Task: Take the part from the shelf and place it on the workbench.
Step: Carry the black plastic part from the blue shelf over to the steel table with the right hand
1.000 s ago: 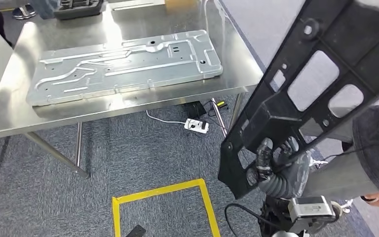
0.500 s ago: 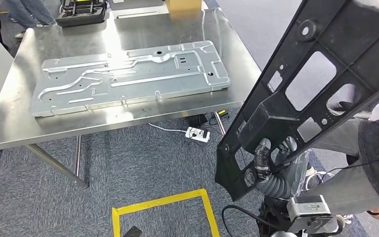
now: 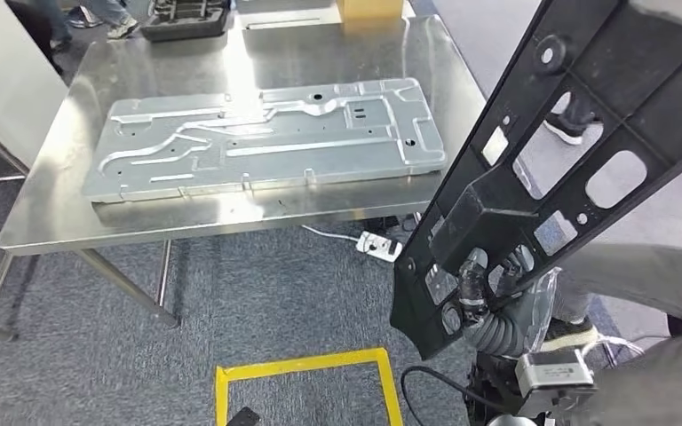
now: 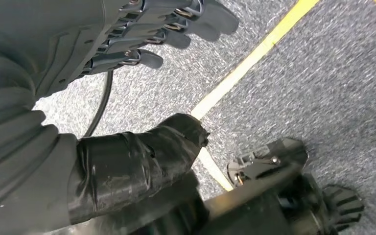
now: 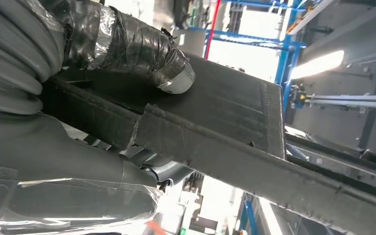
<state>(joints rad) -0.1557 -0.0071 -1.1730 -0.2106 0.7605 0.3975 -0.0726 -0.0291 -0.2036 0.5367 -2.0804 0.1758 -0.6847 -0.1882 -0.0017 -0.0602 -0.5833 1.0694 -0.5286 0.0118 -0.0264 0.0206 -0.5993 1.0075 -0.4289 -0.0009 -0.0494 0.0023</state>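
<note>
Counter (image 3: 231,217) of polished stainless steel carries a large stamped grey sheet-metal panel (image 3: 266,138), lying flat with its near long side close to the counter's front edge, while bare steel shows along the far side. At the back edge we see a black moulded tray (image 3: 186,18) and a tan cardboard box (image 3: 368,9); we cannot tell what either contains. Our right hand (image 3: 484,284) grips the long black plastic frame part with cut-out windows (image 3: 577,133) near its lower end, fingers hooked through an opening; in the right wrist view the taped thumb (image 5: 142,54) presses against the part's ribbed wall. The part slants steeply upward, in the air beside the counter's right corner and apart from it. Our left hand (image 4: 127,98) holds nothing, its fingers (image 4: 176,29) spread above the grey carpet (image 3: 275,293). A yellow tape rectangle (image 3: 306,364) marks the carpet in front of the counter, and a white power strip (image 3: 380,245) lies near the counter's right leg. A person's grey trouser leg (image 3: 630,275) stands just beside the part.
</note>
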